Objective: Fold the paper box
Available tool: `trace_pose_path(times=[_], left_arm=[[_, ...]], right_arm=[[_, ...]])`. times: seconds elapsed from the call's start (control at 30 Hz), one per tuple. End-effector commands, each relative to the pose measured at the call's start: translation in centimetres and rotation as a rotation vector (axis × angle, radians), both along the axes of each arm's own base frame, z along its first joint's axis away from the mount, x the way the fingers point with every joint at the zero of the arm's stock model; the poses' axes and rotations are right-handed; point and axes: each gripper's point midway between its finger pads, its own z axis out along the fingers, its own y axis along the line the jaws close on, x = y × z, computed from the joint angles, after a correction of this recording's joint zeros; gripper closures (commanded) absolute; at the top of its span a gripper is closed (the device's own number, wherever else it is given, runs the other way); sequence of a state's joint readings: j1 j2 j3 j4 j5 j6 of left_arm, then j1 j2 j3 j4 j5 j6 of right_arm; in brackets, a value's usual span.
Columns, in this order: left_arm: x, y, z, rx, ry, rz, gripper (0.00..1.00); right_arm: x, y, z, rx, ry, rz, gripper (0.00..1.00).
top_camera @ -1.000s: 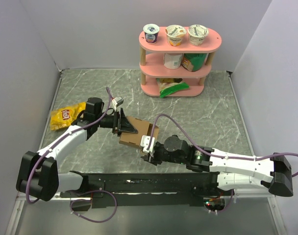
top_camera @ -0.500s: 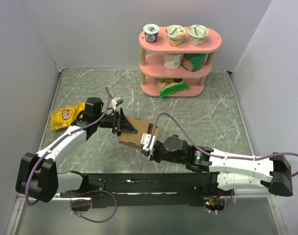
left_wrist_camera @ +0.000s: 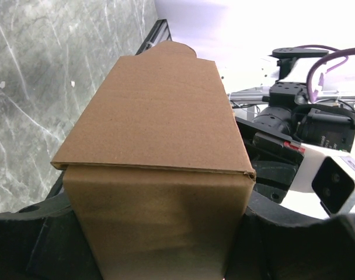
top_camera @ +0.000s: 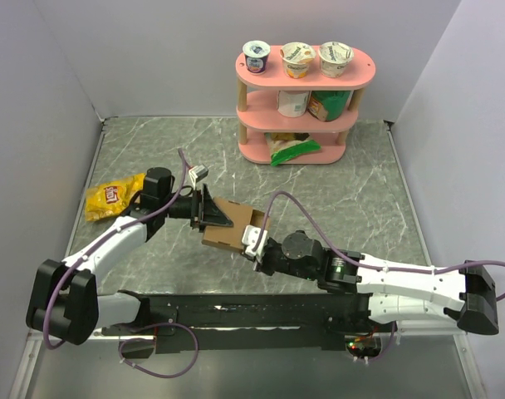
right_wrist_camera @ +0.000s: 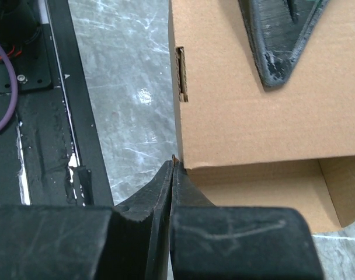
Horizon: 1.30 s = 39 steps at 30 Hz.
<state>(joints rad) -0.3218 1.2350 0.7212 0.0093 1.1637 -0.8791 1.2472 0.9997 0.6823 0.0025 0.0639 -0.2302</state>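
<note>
Left gripper (top_camera: pixel 211 211) has the box (top_camera: pixel 232 226) clamped between its 2 fingers, tilted, over the table (top_camera: pixel 352 191) mid-front, between the arms. Right gripper (right_wrist_camera: pixel 172 168) is squeezed fully closed, tips right at the box's near corner. Can't tell if a flap edge is pinched there. 1 box side gapes open.

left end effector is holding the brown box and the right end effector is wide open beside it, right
Not quite. The left end effector does hold the paper box, but the right end effector is shut, not wide open. The right wrist view shows its fingers closed together at the box's corner.
</note>
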Motion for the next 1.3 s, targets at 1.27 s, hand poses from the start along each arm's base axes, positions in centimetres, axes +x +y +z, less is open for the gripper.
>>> trace_pose_path(times=[1.27], left_arm=[[-1.8,0.1,2.6,-0.111,-0.070,-0.058,0.58]], right_arm=[[1.0,-1.9,3.1,0.141,-0.051,-0.064,1.00]])
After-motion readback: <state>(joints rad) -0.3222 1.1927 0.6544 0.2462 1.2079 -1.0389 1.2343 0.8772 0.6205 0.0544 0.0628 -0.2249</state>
